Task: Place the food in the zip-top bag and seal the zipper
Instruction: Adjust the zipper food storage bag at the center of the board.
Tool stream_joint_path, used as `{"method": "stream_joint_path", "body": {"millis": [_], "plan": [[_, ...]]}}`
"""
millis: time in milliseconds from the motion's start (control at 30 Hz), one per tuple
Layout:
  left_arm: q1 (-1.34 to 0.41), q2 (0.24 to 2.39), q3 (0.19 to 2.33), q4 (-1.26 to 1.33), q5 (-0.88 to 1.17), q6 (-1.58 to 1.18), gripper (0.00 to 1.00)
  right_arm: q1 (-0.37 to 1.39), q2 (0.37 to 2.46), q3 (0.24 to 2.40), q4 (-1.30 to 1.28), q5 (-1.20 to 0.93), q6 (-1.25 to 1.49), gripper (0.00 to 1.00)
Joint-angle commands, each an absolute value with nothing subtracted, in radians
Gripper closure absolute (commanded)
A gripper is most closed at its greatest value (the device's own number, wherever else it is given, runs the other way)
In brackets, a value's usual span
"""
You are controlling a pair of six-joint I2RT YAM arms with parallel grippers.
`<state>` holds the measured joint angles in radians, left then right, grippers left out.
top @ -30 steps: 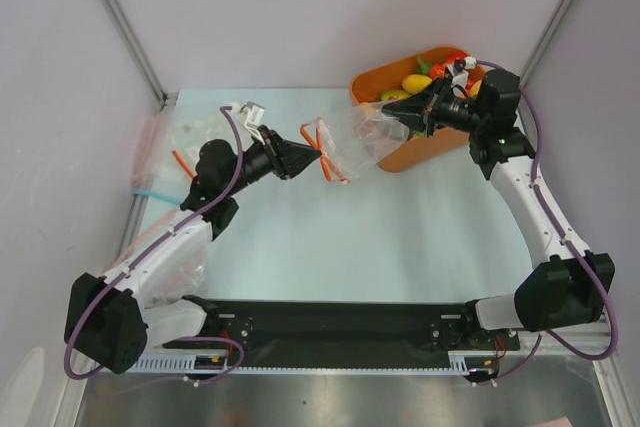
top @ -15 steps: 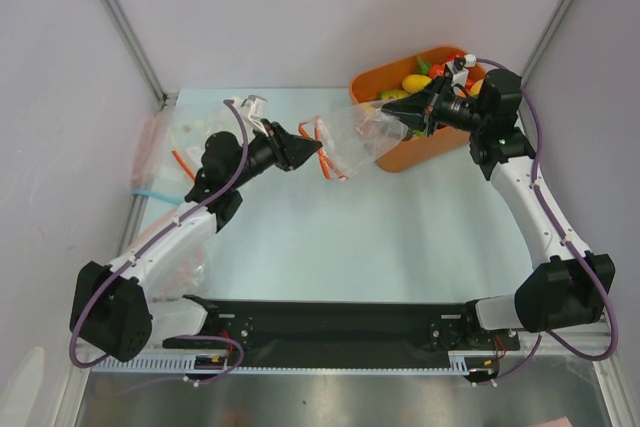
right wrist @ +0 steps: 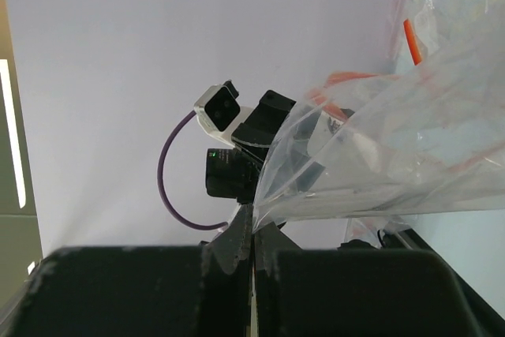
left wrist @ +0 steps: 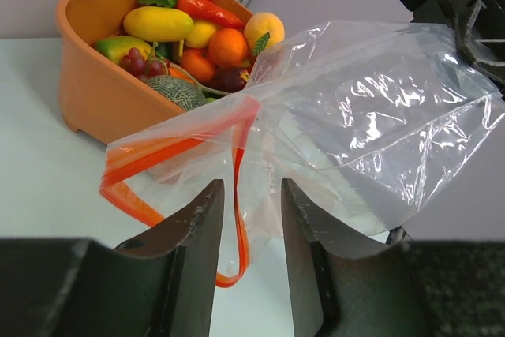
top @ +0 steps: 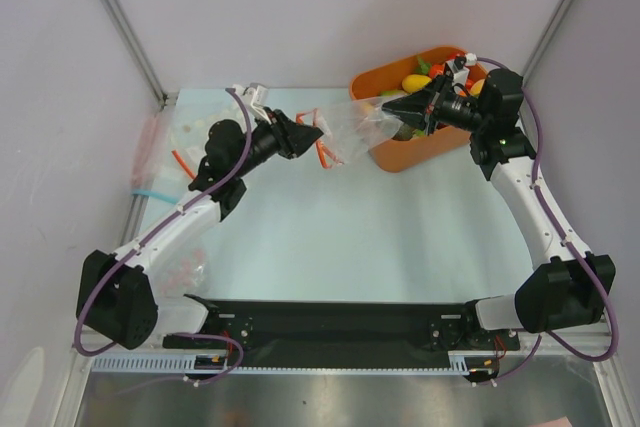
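Over the last second the left arm has swung in and up toward the zip-top bag (top: 352, 130). The left hand (top: 312, 135) now sits right at the bag's mouth, as it already did before. In the left wrist view that left hand (left wrist: 248, 195) has its fingers parted, with the dangling red-orange zipper (left wrist: 180, 146) looping down into the gap between them. Nothing looks pinched yet, so it's released but lined up for a grab.

The right hand (top: 388, 106) hasn't budged. It's clenched on the far end of the clear bag, holding it up off the bench (top: 330, 237) just beside the orange tub (top: 420, 154). The right wrist view shows the right hand (right wrist: 252, 228) with plastic squeezed in its closed fingertips.

All the food (left wrist: 197, 33) is still piled in the tub (grapes, orange, mango, chili), and the bag looks empty. So it's early days. The likely next bit is the left hand closing on one lip of the zipper so the two arms can spread the mouth open for loading. The strip is thin and floppy, so it could easily slip out.
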<state>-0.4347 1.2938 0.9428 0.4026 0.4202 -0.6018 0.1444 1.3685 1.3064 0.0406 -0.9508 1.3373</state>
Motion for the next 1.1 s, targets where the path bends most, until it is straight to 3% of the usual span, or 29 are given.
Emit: {"method": "stream_joint_path", "body": {"millis": [0,100,133,233,600,833,1033,1067], "plan": [[-0.436,1.299,0.983,0.448,0.384,-0.580,0.60,0.143,1.328,1.305,0.089,-0.979,1.358,1.00],[-0.436,1.299,0.973,0.477,0.367,-0.574,0.74,0.143,1.327,1.304,0.092,-0.979,1.364,1.00],[-0.436,1.302,0.971,0.491,0.365,-0.574,0.84,0.143,1.327,1.305,0.094,-0.979,1.365,1.00],[-0.436,1.307,0.980,0.506,0.356,-0.574,1.00,0.141,1.327,1.304,0.094,-0.980,1.364,1.00],[-0.434,1.241,0.957,0.534,0.487,-0.525,1.00,-0.020,1.330,1.295,0.003,-0.946,1.330,1.00],[-0.430,1.120,0.891,0.577,0.613,-0.491,1.00,-0.104,1.359,1.356,-0.322,-0.827,1.183,1.00],[-0.419,1.008,0.954,0.491,0.565,-0.483,1.00,-0.080,1.382,1.370,-0.357,-0.779,1.149,1.00],[-0.419,1.000,0.972,0.473,0.551,-0.483,1.00,-0.071,1.391,1.376,-0.353,-0.761,1.149,0.96]]}}
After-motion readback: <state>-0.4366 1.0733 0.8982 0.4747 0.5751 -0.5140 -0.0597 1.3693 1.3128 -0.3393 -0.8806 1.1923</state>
